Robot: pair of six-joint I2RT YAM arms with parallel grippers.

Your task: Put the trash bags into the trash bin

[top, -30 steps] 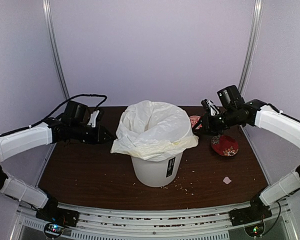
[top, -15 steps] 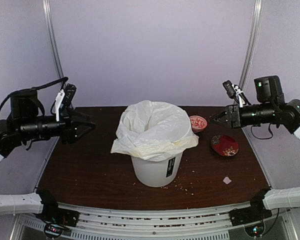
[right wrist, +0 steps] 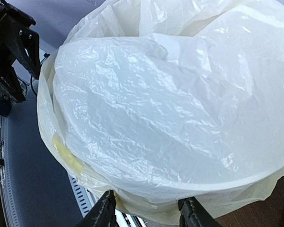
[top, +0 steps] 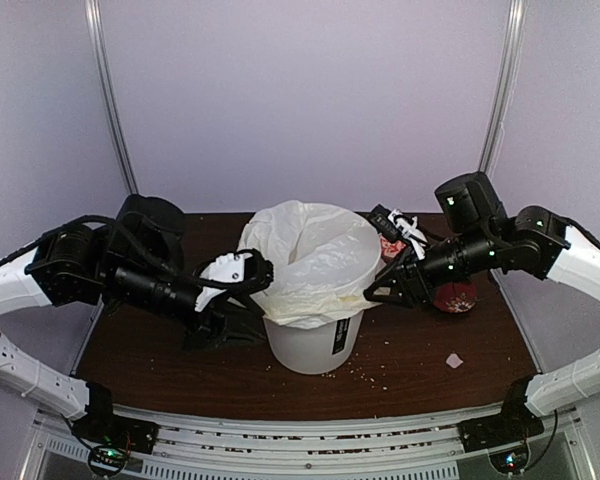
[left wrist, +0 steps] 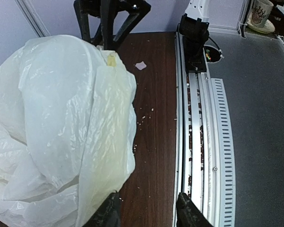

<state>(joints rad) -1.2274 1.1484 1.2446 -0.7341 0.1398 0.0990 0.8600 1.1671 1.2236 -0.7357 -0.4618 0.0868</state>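
The trash bin (top: pixel 305 345) is a white bucket with a black label, standing mid-table. The trash bag (top: pixel 310 255) lines it, and its crinkly cream-white edge is draped over the rim. My left gripper (top: pixel 242 322) is against the bin's left side. In the left wrist view the gripper (left wrist: pixel 146 215) is open, with one finger (left wrist: pixel 109 213) touching the bag (left wrist: pixel 61 127) and only table between the fingers. My right gripper (top: pixel 375 295) is at the bin's right side. In the right wrist view the gripper (right wrist: pixel 146 215) is open with the bag's hanging hem (right wrist: pixel 146 208) between its fingers.
A red patterned plate (top: pixel 458 298) and a small bowl (top: pixel 388 243) sit behind my right arm. A white paper scrap (top: pixel 454 360) lies front right and also shows in the left wrist view (left wrist: pixel 141 65). Crumbs (top: pixel 365 375) lie before the bin. A metal rail (top: pixel 310 425) runs along the near edge.
Both arms were pulled out to the sides half a second ago. They have swung inward to the bin's left and right sides. The bag and bin have not moved.
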